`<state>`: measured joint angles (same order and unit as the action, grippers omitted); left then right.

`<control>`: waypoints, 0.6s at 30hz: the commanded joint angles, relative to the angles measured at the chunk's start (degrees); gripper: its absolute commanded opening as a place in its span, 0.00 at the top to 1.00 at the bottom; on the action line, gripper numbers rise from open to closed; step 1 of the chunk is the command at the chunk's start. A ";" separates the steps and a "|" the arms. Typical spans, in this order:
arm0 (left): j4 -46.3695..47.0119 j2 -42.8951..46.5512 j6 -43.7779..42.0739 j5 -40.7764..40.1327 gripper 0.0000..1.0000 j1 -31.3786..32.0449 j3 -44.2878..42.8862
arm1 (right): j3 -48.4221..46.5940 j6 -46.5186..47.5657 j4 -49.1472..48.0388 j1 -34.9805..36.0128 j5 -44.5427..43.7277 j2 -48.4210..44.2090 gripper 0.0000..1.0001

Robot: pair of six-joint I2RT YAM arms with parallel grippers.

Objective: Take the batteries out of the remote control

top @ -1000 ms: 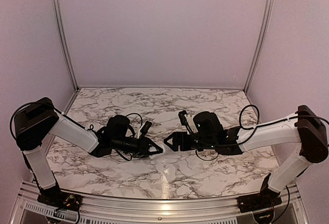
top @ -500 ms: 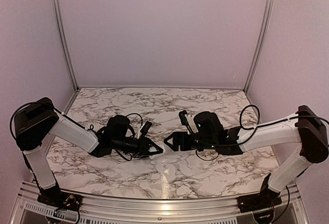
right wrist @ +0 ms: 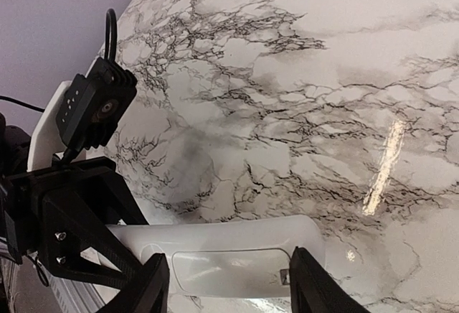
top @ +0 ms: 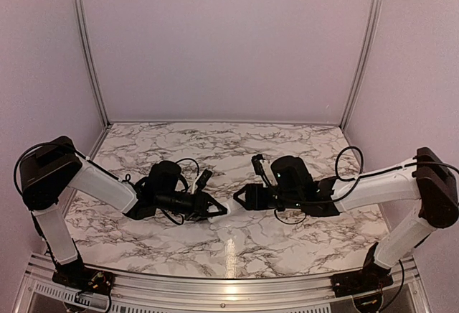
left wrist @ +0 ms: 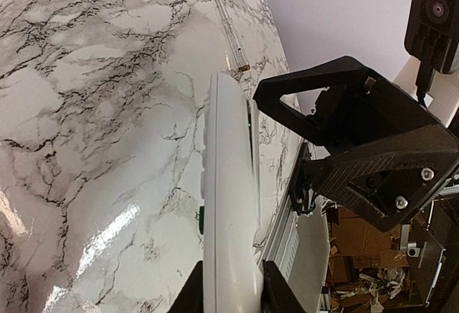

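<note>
Here the remote control [left wrist: 228, 184] sits clamped by one end between the close-set fingers of the left gripper [top: 217, 212], which holds it firmly. Its long white body reaches out toward the right gripper [top: 239, 197]. That claw meets the remote's free end with its fingers [right wrist: 150, 288] spread wide, one on either side of a rounded rectangular panel on the remote's face. Whether they touch the remote cannot be told. Beyond the remote's far end, well apart from it, a thin pale stick [left wrist: 228, 31] lies flat on the marble table [top: 287, 148].
</note>
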<state>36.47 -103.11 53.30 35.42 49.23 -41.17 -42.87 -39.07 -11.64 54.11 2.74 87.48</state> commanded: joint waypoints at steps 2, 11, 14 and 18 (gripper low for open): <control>1.85 1.53 -0.83 -1.36 1.00 0.07 -0.64 | -0.08 -0.63 -1.54 1.09 3.12 -2.52 0.52; 1.76 1.86 -0.90 -1.35 1.00 0.15 -0.42 | 0.21 -0.53 -1.62 1.09 2.77 -2.64 0.60; 1.76 1.98 -0.92 -1.43 1.00 0.13 -0.41 | 0.33 -0.49 -1.85 1.10 2.42 -2.05 0.60; 1.72 1.98 -0.92 -1.49 1.00 0.08 -0.40 | 0.43 -0.58 -2.01 1.10 2.35 -1.05 0.60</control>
<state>35.66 -103.11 53.32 35.46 49.23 -41.06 -42.48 -39.18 -11.31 53.98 1.15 85.80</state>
